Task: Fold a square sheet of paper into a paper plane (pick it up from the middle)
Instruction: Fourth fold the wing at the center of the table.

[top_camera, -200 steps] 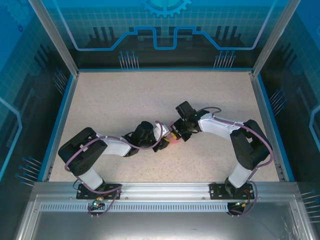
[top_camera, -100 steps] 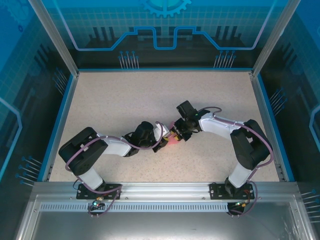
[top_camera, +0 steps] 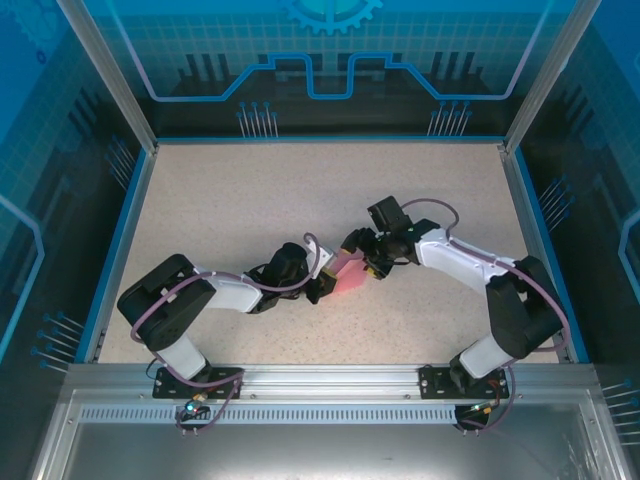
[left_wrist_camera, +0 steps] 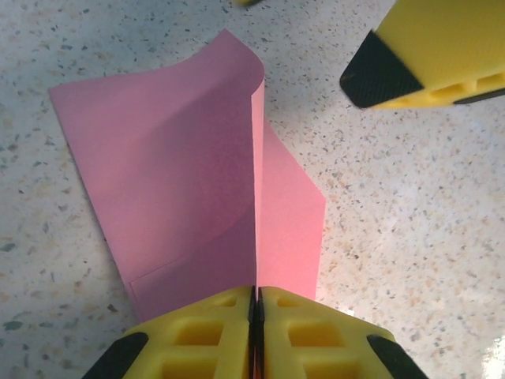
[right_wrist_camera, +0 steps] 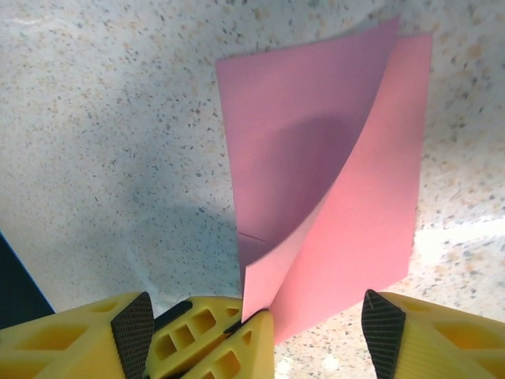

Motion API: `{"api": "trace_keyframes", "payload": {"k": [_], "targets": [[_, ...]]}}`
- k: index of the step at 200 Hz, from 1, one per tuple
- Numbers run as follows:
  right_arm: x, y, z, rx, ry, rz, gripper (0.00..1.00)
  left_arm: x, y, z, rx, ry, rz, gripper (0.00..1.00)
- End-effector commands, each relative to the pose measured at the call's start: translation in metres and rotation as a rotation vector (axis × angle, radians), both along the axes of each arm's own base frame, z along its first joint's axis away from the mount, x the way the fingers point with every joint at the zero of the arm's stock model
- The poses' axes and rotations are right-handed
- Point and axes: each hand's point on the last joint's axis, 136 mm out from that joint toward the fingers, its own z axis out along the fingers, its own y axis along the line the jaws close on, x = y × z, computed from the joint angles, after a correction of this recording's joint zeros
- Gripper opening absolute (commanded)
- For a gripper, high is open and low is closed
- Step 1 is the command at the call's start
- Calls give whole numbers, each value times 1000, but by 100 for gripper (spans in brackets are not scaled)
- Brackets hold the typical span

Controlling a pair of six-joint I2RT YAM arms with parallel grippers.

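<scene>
Left pinches the paper, right has let go and backed off.
The left gripper (left_wrist_camera: 256,298) has its jaws pressed together on the near edge of the square sheet of paper (left_wrist_camera: 181,181). The sheet is doubled over near the middle of the speckled table (top_camera: 230,200), with its lower layer flat and its upper flap curling up off it. The right gripper (top_camera: 360,262) has its jaws spread wide and holds nothing, with its fingers either side of the sheet's end. From the top view I can't tell whether they touch it. A second ago the right gripper was nosed tight against the left with only a sliver of pink showing. Now the right arm has swung out to the right and more of the sheet shows between the two grippers.
</scene>
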Motion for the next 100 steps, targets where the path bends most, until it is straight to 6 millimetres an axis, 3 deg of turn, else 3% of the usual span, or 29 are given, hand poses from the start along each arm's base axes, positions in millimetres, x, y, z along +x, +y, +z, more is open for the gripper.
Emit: {"api": "trace_keyframes", "payload": {"k": [1,26,37,100], "targets": [[2,-8,4,-23,-115,97,75,-7,-6,9,-101,132,60,12],[4,-3,11,2,-192,163,75,-7,-4,8,-139,188,119,11],[-4,-2,-1,14,-177,193,74,-7,-3,6,-147,205,136,11],[-14,15,-27,66,-126,231,53,-8,3,-3,-165,235,189,11]]}}
